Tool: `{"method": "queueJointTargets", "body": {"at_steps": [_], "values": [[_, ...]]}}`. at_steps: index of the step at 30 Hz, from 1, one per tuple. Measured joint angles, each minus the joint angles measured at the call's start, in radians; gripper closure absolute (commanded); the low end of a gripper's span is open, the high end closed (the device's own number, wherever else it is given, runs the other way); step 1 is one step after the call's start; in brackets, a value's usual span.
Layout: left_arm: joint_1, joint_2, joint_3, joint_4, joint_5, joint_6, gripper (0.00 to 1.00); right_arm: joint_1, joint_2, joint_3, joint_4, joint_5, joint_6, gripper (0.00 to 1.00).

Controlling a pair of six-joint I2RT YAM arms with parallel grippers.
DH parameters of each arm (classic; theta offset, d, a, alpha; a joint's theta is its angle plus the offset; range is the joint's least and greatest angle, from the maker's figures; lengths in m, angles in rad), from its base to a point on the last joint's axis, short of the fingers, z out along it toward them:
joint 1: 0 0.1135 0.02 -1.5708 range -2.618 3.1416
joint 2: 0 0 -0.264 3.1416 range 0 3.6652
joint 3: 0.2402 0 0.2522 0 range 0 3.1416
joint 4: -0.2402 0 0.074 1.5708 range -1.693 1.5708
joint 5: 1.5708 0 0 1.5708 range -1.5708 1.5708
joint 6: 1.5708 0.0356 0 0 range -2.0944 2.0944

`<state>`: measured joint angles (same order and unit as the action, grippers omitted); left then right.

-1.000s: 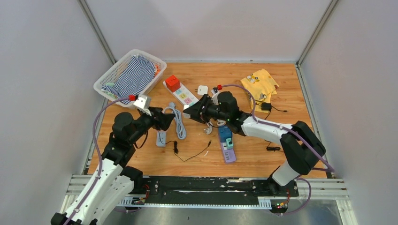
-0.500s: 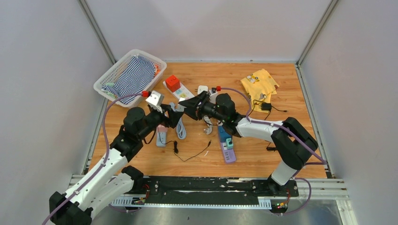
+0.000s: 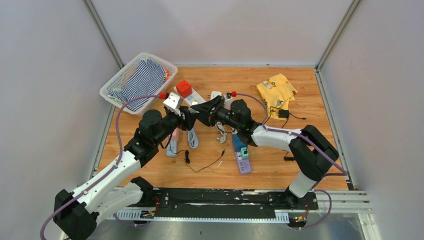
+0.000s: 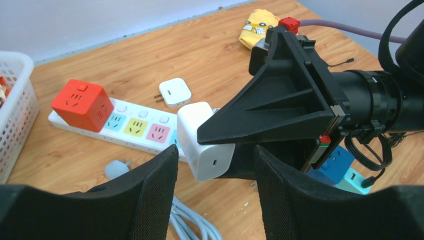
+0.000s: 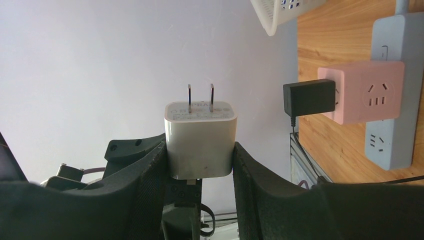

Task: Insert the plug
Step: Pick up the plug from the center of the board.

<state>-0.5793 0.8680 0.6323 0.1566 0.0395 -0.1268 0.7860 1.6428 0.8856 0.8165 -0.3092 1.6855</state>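
**Q:** What bounds the working area, read from left to right?

**A:** Walls close the wooden table (image 3: 235, 75) on the left, back and right, and the arms' rail closes the near edge. A white basket (image 3: 120, 80) fills the far left corner. Bare wood runs along the back edge and across the near centre, around a loose black cable (image 3: 205, 162).

**Q:** How do the grippers stand?

**A:** They meet nose to nose left of centre. The left gripper (image 4: 215, 152) is parted and grasps nothing. In its wrist view its fingers (image 4: 150, 195) flank the plug (image 4: 202, 135) without touching it. The right gripper (image 5: 198, 145) is clamped on the plug's white body, with the two prongs pointing away from its fingers. The plug is held in the air, just in front of the white strip (image 4: 140, 127).

**Q:** What is counted?

**A:**
- Three power strips: the white one, a grey one (image 5: 400, 40) and a purple one (image 3: 243, 162).
- Three cube adapters: a red cube (image 4: 80, 105), a pink cube (image 5: 362, 92) and a blue cube (image 3: 239, 142), one on each strip.
- Two cloths: a striped cloth (image 3: 145, 82) in the basket and a yellow cloth (image 3: 276, 89) at far right.
- Two small white chargers (image 4: 175, 91).
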Motion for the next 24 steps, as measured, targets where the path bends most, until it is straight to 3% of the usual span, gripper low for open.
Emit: {"method": "queueJointTargets", "body": {"at_steps": [6,11,17,20,24], "values": [[-0.013,0.036,0.002,0.005,-0.028,0.023,0.46,0.000,0.000,0.000,0.009,0.006,0.003,0.72],[-0.017,0.071,0.008,0.007,-0.050,0.035,0.55,0.000,0.000,0.000,0.018,0.008,0.005,0.72],[-0.026,0.090,0.018,0.005,-0.053,0.047,1.00,0.004,0.000,-0.010,0.031,0.032,0.005,0.68],[-0.027,0.093,0.019,-0.004,-0.051,0.036,1.00,0.005,0.000,-0.026,0.050,0.037,0.005,0.59],[-0.032,0.103,0.019,-0.023,-0.045,0.015,1.00,0.004,0.000,-0.058,0.076,0.037,0.002,0.34]]}}
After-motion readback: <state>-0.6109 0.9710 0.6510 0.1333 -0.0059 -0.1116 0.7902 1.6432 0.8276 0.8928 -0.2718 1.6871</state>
